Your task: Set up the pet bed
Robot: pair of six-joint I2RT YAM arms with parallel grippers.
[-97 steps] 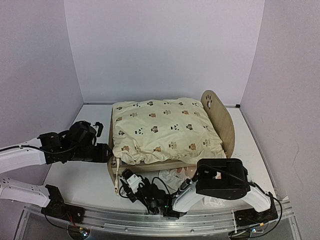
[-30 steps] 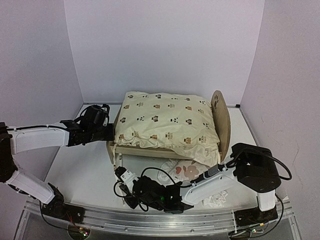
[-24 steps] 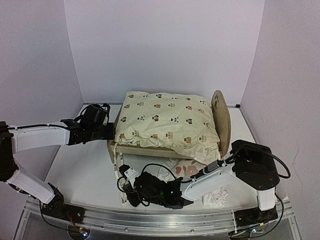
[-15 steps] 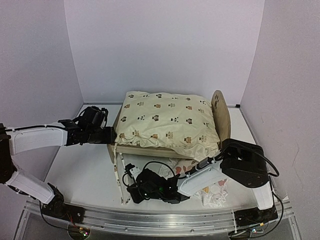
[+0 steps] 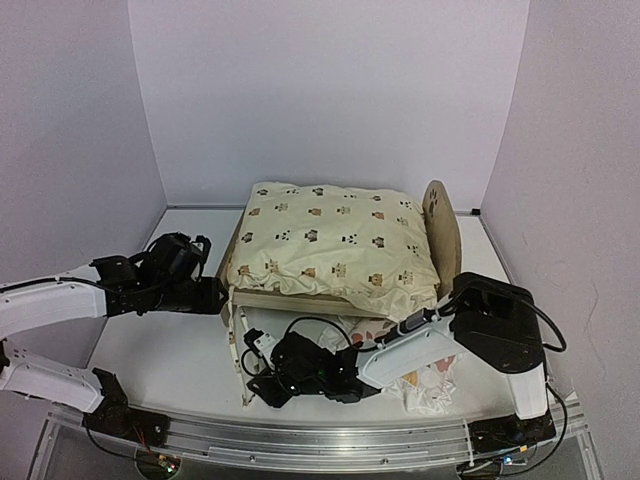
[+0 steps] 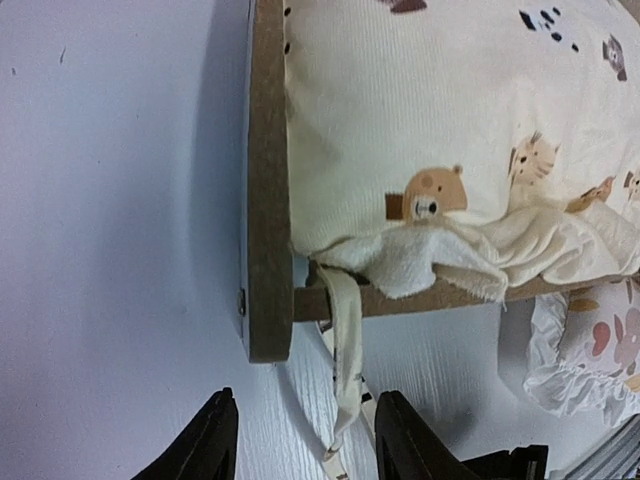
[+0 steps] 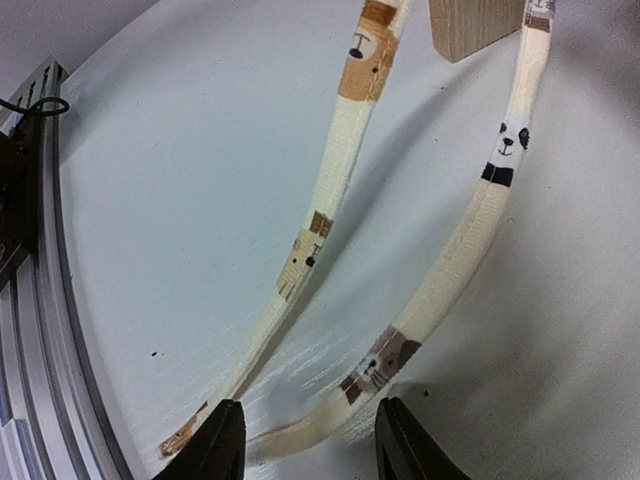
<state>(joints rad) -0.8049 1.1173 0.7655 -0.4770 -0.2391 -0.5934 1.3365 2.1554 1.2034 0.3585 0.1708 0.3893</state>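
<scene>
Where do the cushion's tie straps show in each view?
Top external: tie straps run downward from the near-left corner of the pet bed.
Left wrist: tie straps hang bottom centre, below that corner.
Right wrist: two tie straps cross the middle.
Shared landmark: the wooden corner of the pet bed.

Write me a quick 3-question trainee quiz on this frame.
1. True or false: the cream animal-print cushion lies on the pet bed.
2. Where is the ruffled floral pillow? A: on top of the cushion. B: on the table at the bed's near side. C: against the back wall.
3. In the right wrist view, how many printed tie straps lie on the table ahead of the right gripper?

Key: 1 true; 2 B; 3 two.
</scene>
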